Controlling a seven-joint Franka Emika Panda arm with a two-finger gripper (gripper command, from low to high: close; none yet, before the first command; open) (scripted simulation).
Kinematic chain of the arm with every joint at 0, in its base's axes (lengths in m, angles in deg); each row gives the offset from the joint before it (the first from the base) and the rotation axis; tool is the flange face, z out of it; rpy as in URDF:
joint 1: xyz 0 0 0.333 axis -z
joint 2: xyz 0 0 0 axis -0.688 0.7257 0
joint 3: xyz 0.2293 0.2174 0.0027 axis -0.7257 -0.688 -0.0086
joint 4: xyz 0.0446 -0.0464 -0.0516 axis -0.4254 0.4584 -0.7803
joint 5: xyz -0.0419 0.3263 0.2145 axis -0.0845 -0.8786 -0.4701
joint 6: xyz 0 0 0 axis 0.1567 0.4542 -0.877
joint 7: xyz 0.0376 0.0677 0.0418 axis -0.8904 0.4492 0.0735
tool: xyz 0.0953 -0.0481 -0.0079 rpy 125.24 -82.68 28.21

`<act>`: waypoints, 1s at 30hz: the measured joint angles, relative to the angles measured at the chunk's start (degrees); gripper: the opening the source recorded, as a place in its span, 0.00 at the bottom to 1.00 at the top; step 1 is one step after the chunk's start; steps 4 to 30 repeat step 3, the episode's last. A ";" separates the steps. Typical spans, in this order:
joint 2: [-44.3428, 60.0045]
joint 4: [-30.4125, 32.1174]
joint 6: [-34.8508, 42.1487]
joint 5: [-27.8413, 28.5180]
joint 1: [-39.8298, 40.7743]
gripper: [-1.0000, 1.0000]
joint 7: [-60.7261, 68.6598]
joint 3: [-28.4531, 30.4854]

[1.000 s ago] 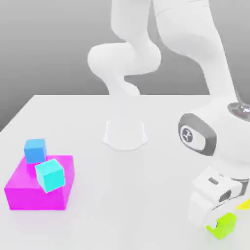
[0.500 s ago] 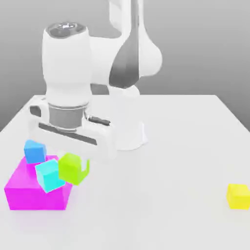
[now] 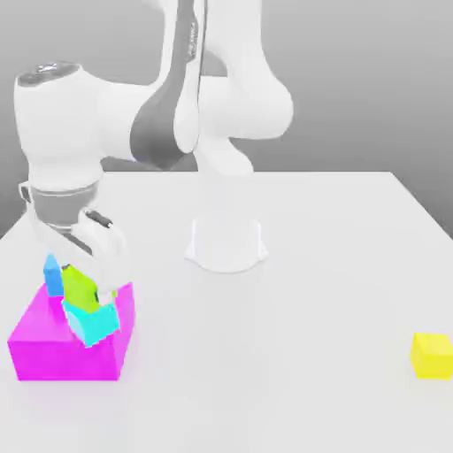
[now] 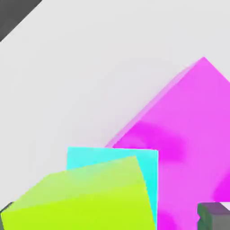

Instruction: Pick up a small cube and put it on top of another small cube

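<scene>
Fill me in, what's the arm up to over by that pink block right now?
The arm's gripper is at the magenta block, with the lime-green cube sitting on top of the turquoise cube, which rests on that block. Whether the fingers have let go is hard to read. A sky-blue cube sits just behind on the block, and a yellow cube lies alone at the exterior view's right on the table.

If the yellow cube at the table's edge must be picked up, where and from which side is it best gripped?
Probably from straight above, fingers closing on two opposite vertical faces of the yellow cube. It sits flat and alone on the white table, so its sides look free and parallel.
</scene>
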 joint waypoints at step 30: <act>-5.28 -1.55 6.80 0.81 0.39 1.00 -0.65 -0.44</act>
